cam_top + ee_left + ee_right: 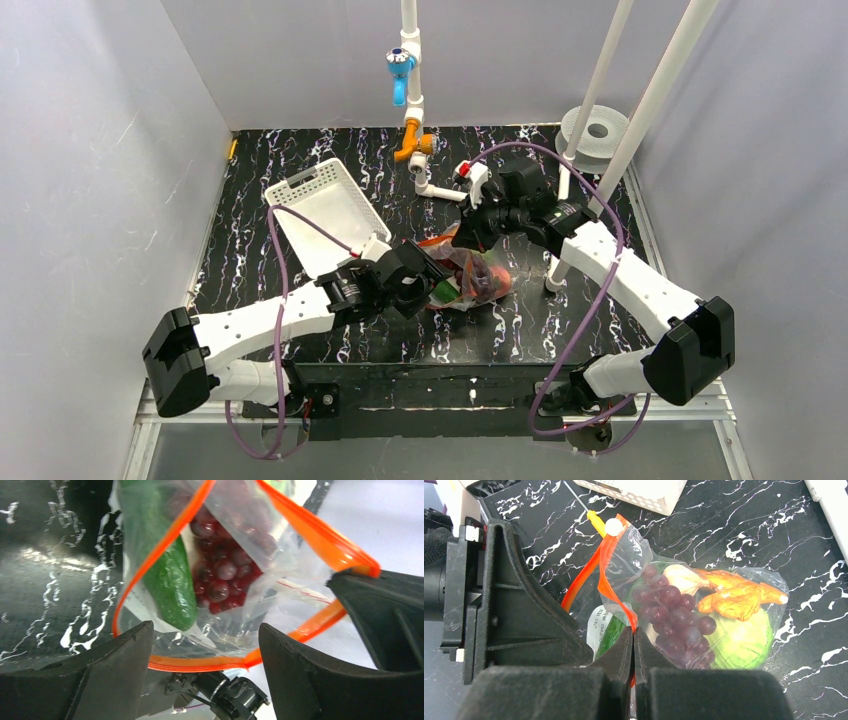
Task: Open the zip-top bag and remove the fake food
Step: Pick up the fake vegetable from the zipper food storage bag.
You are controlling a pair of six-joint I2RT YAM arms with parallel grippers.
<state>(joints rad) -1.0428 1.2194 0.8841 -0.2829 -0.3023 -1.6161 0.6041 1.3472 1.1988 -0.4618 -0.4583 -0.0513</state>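
The clear zip-top bag (470,278) lies mid-table, its orange-red zip strip (200,662) spread into an open loop. Inside it are fake food pieces: a dark green cucumber (170,575), a dark red grape bunch (674,612), a green round vegetable (739,640), an orange piece (739,597) and a white piece (679,575). My left gripper (205,655) is open, and the near lip of the strip runs between its fingers (115,655) without touching either. My right gripper (633,635) is shut on the far lip of the strip and holds it up.
A white slotted basket (325,205) lies tilted at the back left. A small yellow-handled tool (596,522) rests on the table behind the bag. A pipe with a blue valve (400,65), slanted white poles (600,160) and a white spool (598,130) stand at the back.
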